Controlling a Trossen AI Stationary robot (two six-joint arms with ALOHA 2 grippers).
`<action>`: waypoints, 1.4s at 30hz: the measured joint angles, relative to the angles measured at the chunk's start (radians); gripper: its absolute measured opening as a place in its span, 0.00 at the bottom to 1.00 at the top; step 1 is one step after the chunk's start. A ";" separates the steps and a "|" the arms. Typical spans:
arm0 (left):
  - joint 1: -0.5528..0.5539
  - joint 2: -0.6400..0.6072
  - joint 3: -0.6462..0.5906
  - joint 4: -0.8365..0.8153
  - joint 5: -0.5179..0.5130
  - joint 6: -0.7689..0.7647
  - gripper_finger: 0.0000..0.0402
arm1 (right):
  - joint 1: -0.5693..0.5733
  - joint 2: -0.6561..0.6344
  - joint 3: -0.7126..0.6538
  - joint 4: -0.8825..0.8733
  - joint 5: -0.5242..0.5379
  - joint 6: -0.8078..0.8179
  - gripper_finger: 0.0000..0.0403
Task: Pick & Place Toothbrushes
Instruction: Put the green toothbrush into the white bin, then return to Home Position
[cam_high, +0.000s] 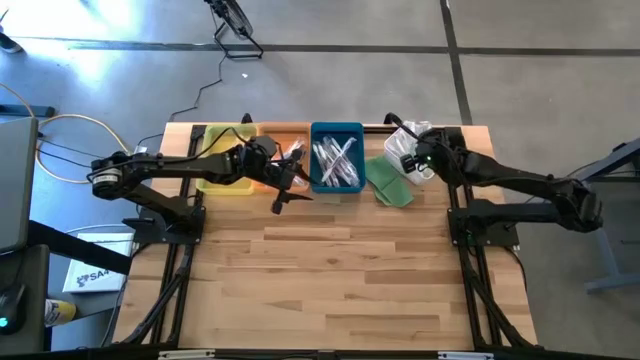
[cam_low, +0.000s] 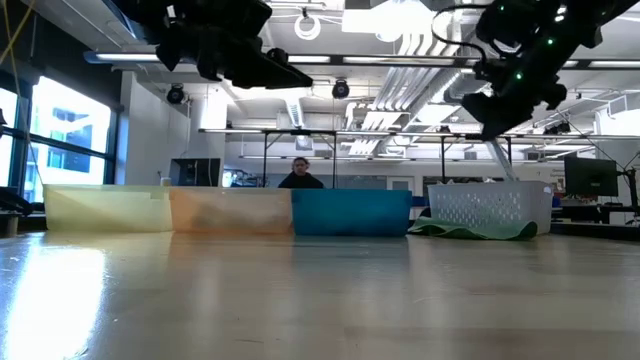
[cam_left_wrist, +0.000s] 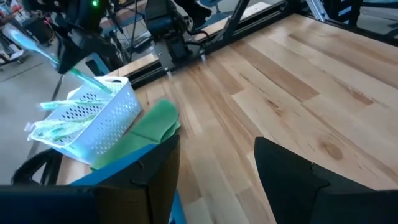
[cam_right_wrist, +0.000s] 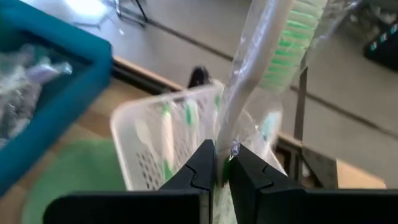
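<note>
The left gripper (cam_high: 283, 192) hangs over the orange tray (cam_high: 283, 150), jaws apart and empty; keep it parked there, since the step in hand appears to be the right arm's carry. The blue tray (cam_high: 336, 158), just right of the left jaws, already holds several toothbrushes (cam_high: 335, 165) but the basket is the likely target for the green one. The right gripper (cam_right_wrist: 222, 169) hangs above the basket (cam_right_wrist: 163, 144), jaws clamped on a wrapped green toothbrush (cam_right_wrist: 267, 46) that stands up and away from the jaw tips. More brushes lie in the basket below the jaws. Lower the brush inside the basket walls, then release. The thin wrapper may slip; keep the motion slow.
</note>
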 joint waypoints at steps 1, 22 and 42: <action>0.000 0.000 0.000 0.001 0.000 0.000 0.50 | -0.012 0.000 0.000 -0.023 -0.007 0.016 0.05; 0.000 0.000 0.000 -0.001 0.001 -0.001 0.50 | -0.118 0.003 -0.029 -0.060 -0.205 0.075 0.14; 0.000 0.000 0.000 -0.001 0.004 0.020 0.50 | -0.105 -0.010 -0.029 0.252 -0.541 -0.018 0.28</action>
